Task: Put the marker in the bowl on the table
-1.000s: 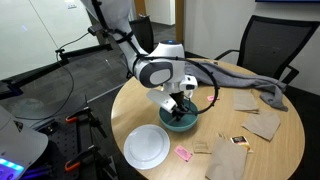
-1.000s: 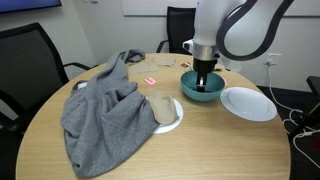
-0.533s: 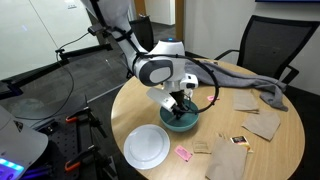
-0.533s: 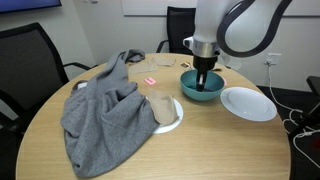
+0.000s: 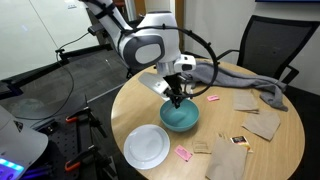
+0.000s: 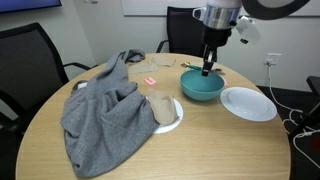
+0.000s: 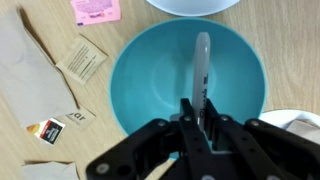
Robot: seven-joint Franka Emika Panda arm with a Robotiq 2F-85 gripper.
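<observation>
Fingers hang right over the bowl, lifting the marker up out of it. They look narrow, nearly together. The marker runs from between them toward the far rim, and it's pinched. Nothing in the bowl. The white plate on the surface is bare.
</observation>
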